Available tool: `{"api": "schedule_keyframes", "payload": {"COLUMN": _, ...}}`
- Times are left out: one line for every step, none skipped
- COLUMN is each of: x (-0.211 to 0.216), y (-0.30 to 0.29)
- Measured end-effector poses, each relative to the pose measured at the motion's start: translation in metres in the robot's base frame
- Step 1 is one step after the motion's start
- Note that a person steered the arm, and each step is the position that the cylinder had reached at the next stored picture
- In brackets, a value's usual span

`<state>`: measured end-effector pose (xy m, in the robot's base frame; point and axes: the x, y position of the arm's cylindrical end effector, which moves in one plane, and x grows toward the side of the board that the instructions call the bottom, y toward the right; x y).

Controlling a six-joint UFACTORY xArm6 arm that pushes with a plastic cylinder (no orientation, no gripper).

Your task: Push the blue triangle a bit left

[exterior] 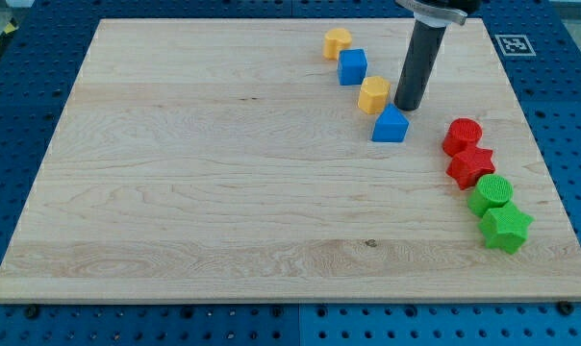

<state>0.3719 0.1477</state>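
So the blue triangle [390, 125] sits right of the board's middle, toward the view's top, with my tip [407, 106] just above-right of it, practically touching. It's a plain rod, nothing to open or close. Looks like the approach stage. A yellow block [373, 95] sits right at its upper-left, so the leftward shove should probably stay low.
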Motion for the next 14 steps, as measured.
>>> {"api": "schedule_keyframes", "payload": {"x": -0.001, "y": -0.011}}
{"api": "schedule_keyframes", "payload": {"x": -0.001, "y": -0.025}}
{"api": "schedule_keyframes", "payload": {"x": -0.001, "y": -0.03}}
{"api": "schedule_keyframes", "payload": {"x": -0.001, "y": -0.026}}
{"api": "schedule_keyframes", "payload": {"x": -0.001, "y": -0.004}}
{"api": "schedule_keyframes", "payload": {"x": 0.006, "y": 0.001}}
{"api": "schedule_keyframes", "payload": {"x": 0.014, "y": 0.001}}
{"api": "schedule_keyframes", "payload": {"x": 0.028, "y": 0.001}}
{"api": "schedule_keyframes", "payload": {"x": 0.041, "y": 0.001}}
{"api": "schedule_keyframes", "payload": {"x": 0.051, "y": 0.001}}
{"api": "schedule_keyframes", "payload": {"x": 0.06, "y": 0.001}}
{"api": "schedule_keyframes", "payload": {"x": 0.061, "y": 0.001}}
{"api": "schedule_keyframes", "payload": {"x": 0.05, "y": 0.001}}
{"api": "schedule_keyframes", "payload": {"x": 0.045, "y": 0.001}}
